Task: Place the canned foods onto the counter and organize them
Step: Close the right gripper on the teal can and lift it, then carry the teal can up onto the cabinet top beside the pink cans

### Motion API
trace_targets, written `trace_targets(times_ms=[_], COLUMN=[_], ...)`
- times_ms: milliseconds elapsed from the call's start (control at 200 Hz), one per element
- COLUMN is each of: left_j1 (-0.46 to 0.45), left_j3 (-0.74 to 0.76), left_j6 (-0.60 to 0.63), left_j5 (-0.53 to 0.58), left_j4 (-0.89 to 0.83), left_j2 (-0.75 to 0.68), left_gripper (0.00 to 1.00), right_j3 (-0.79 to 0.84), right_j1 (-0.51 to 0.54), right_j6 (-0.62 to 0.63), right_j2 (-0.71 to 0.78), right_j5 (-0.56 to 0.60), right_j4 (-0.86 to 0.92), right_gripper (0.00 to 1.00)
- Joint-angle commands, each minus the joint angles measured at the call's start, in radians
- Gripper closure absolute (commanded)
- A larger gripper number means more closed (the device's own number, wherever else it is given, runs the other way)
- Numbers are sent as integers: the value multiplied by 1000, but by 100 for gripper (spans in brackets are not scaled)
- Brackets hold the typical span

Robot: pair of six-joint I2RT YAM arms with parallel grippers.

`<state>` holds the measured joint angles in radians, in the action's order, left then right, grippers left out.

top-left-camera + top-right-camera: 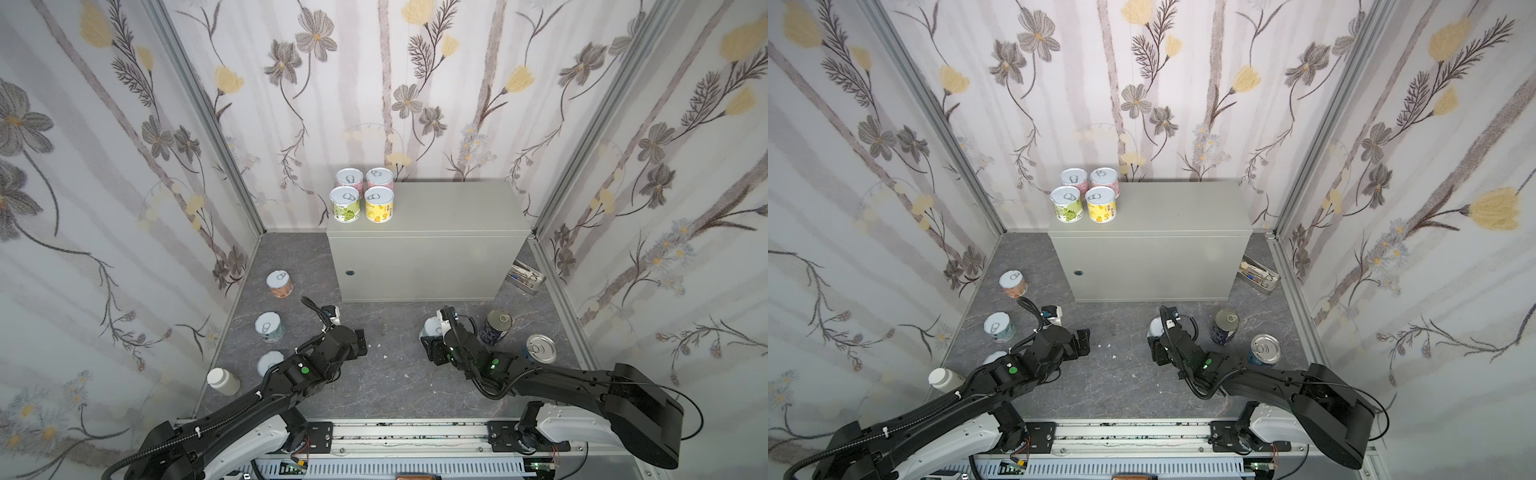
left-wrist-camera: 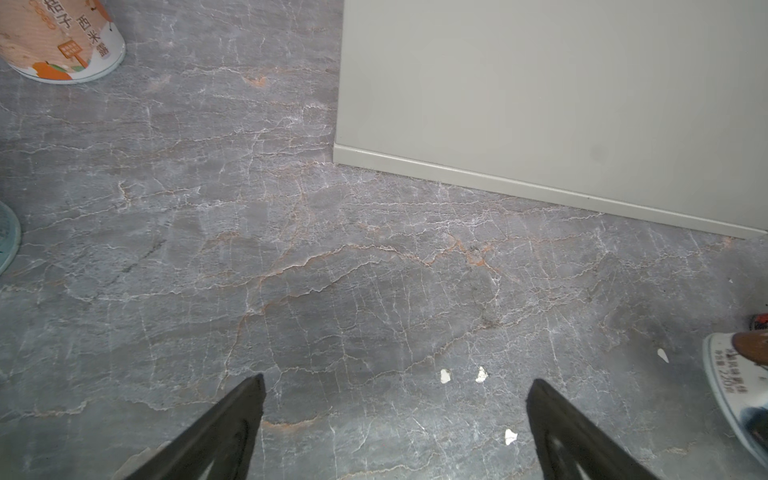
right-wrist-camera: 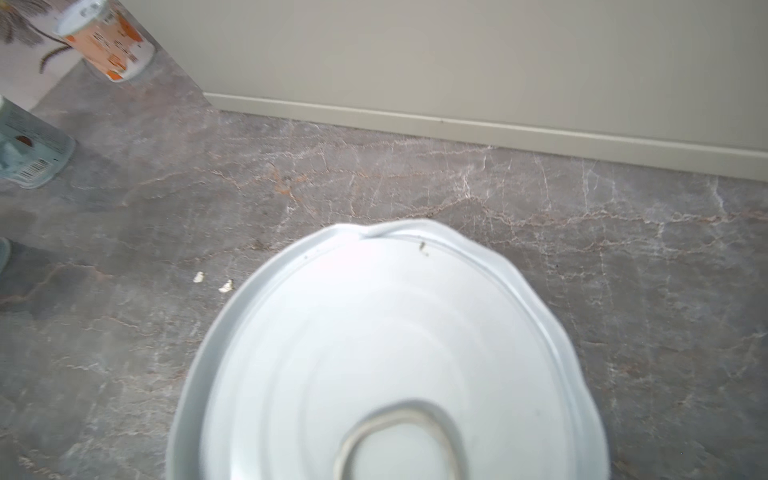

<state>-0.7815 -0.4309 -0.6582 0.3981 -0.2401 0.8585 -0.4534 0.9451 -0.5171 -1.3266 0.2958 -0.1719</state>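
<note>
Right wrist view is nearly all lid: short can (image 3: 386,353) directly under the camera, rim dented, fingers out of frame, so can't tell whether the right gripper (image 1: 434,332) is clamped or just straddling it. Both top views put it around that can, but the wrist hides the contact. Left gripper (image 2: 395,382) is spread wide over bare floor (image 2: 332,270), holding nothing, probably parked clear. Four cans (image 1: 345,199) are packed two-by-two at the counter (image 1: 449,208) back-left corner, likely to leave room. Only the top views show that, plus five more cans (image 1: 279,284) down on the floor.
</note>
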Motion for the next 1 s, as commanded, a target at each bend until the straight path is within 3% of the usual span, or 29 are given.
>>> trace_targets(times_ms=[0,220,370,704,994], left_j1=[5,10,10,13,18], left_j3=[-8,-17,-27,-30,-28], left_j6=[-9,-2,2,6,14], left_j5=[1,-8,-13,-9,-13], left_j4=[13,13,13,13,15], left_j2=[-7,6,25,50,61], left_gripper=[0,0,0,0,0], right_j3=[-26,-65,-185,-530,-797], right_j1=[3,1,-18,-80,-170], right_j6=[39,100,151,263,334], right_j2=[83,273,321,263,154], right_j5=[-3,-1,-13,-77,-96], right_j4=[50,152,295,578,677], right_gripper=[44,45,45,44,43])
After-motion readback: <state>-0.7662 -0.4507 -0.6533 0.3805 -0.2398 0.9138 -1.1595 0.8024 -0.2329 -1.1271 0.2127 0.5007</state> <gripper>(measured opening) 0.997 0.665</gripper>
